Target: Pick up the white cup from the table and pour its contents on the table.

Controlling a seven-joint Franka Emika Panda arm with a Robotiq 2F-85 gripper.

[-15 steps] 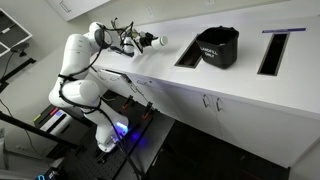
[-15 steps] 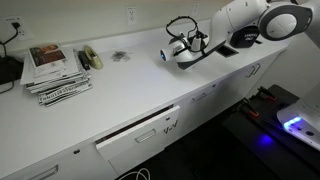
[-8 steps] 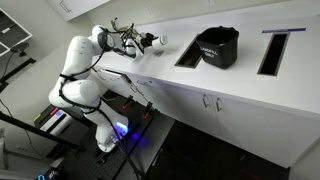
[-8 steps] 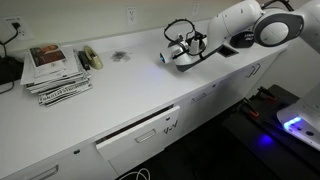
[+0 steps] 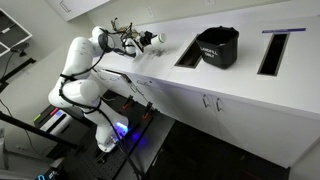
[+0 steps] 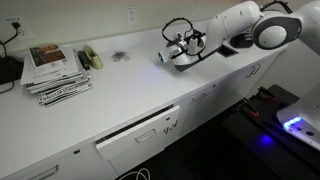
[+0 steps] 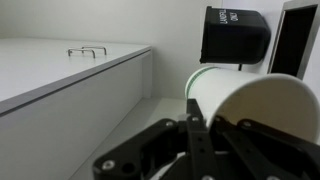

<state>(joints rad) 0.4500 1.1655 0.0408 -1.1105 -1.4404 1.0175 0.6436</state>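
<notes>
My gripper (image 5: pixel 146 41) is shut on the white cup (image 5: pixel 157 40) and holds it tipped on its side a little above the table (image 5: pixel 240 85). The cup's mouth faces back toward the arm. In an exterior view the gripper (image 6: pixel 179 49) holds the cup (image 6: pixel 165 55) over the white countertop (image 6: pixel 120 90). In the wrist view the cup (image 7: pixel 255 105) fills the right side, with the black fingers (image 7: pixel 190 135) clamped against its wall. I cannot see any of the contents, inside the cup or on the table.
A large black tub (image 5: pixel 216 46) stands further along the countertop between two dark cut-outs (image 5: pixel 272 50), and also shows in the wrist view (image 7: pixel 235 35). Stacked magazines (image 6: pixel 55 70) and a small grey patch (image 6: pixel 120 56) lie on the countertop. Cabinet doors (image 5: pixel 215 105) run below.
The gripper with the cup has stayed nearly still over the countertop. The cup stays tipped on its side.
</notes>
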